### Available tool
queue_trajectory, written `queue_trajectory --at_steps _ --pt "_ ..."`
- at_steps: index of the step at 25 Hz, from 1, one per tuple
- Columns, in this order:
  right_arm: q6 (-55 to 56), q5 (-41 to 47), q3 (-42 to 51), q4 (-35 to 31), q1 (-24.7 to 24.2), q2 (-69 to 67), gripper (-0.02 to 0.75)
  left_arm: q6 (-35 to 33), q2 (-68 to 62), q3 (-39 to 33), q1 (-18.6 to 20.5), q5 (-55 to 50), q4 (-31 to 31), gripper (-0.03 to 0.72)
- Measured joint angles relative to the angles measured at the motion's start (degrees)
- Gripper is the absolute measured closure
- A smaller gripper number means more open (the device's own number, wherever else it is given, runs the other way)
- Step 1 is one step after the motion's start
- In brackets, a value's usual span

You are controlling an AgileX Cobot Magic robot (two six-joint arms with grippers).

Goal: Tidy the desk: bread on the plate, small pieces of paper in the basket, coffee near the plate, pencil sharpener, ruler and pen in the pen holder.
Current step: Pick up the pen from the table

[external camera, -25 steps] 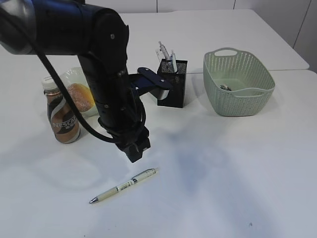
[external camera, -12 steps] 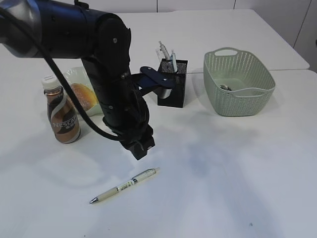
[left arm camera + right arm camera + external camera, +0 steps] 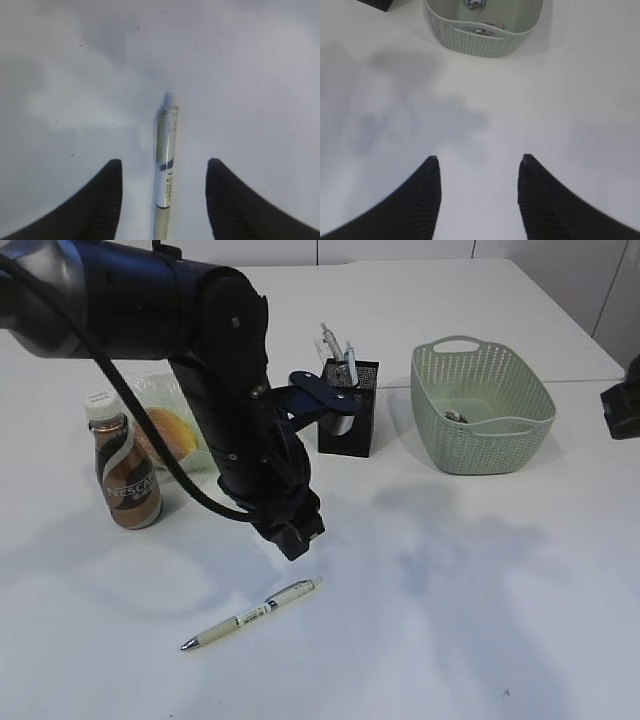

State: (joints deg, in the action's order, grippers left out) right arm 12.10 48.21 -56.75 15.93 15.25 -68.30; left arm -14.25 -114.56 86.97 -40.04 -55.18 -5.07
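- While the white tabletop (image 3: 480, 620) carries everything, the left arm (image 3: 220, 390) is the biggest thing on it, a black jointed limb reaching from the upper left down toward the middle.
- Its left claw (image 3: 162, 200) hangs above the pen, jaws spread apart with nothing gripped; in the wrist view the pen lies between the two fingers (image 3: 95, 205), touching neither.
- At the back right stands the pale green basket (image 3: 482, 405), with small scraps lying on its floor.
- Just left of it sits the black mesh pen holder (image 3: 348, 408), with a few items sticking up out of it.
- On the far left stands the coffee (image 3: 124, 473) bottle, upright and just beside the plate (image 3: 150, 400).
- Partly hidden behind the arm, the bread (image 3: 168, 432) lies in that plate.
- Barely inside the right edge of the exterior view, the right claw (image 3: 477, 200) hovers over bare tabletop in front of the basket, jaws parted and empty.
- Smallest is the pen (image 3: 250, 615), cream-coloured, lying flat and slanted at front centre, apart from everything else.
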Motion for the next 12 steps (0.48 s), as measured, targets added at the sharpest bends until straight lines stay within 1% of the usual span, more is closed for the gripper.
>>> queue_trajectory --at_steps 3,6,12 --pt "0.2 -0.5 0.6 0.1 0.0 0.0 0.335 0.8 0.0 0.0 -0.5 0.2 0.0 0.308" --pt "0.3 -0.9 0.7 0.4 0.0 -0.1 0.335 1.6 0.0 0.0 -1.9 0.3 0.4 0.308" --pt "0.4 -1.1 0.7 0.5 0.0 -0.3 0.335 4.5 -2.1 0.1 -2.5 -2.4 4.2 0.308"
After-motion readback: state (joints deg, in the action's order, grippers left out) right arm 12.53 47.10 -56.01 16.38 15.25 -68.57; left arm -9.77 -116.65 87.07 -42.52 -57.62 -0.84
